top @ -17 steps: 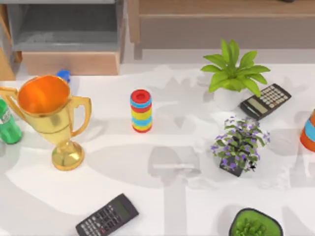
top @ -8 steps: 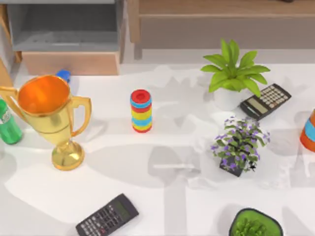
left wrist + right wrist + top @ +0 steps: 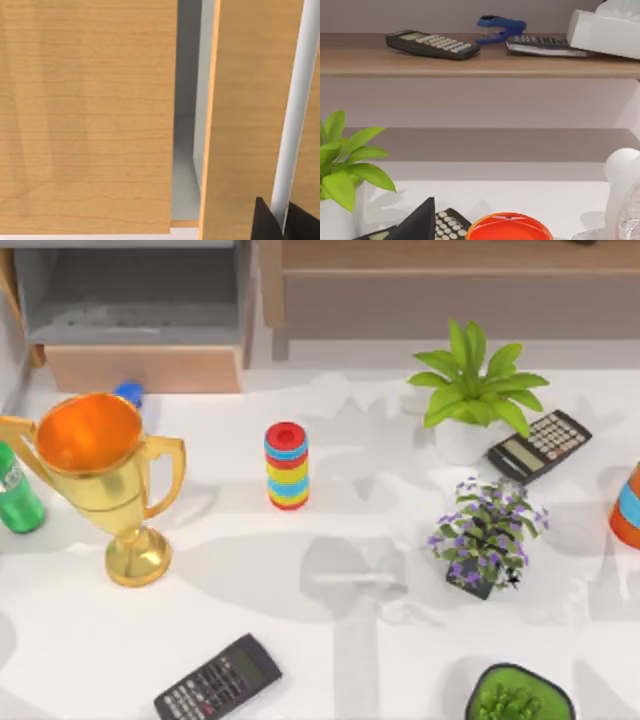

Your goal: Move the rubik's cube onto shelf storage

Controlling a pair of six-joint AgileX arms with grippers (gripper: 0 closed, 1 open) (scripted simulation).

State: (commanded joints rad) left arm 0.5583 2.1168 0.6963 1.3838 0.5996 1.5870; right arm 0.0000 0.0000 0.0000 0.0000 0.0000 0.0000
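The rubik's cube is out of view. The shelf storage runs along the back right of the table, a light-wood board over a grey-brown panel. In the right wrist view its board carries two calculators, a blue stapler and a white box. A dark tip of my right gripper shows there, low over the table near a calculator and the leafy plant. My left gripper is close against light-wood panels with a grey gap between them.
On the table stand a gold trophy, a striped ring stack, a green bottle, two calculators, a leafy plant, a purple-flowered plant and an orange vase. A grey-lined box unit is back left.
The table's objects have not moved. Arm shadows on the left of the table have drifted, and a wood-coloured sliver at the top view's left edge has slid out of sight.
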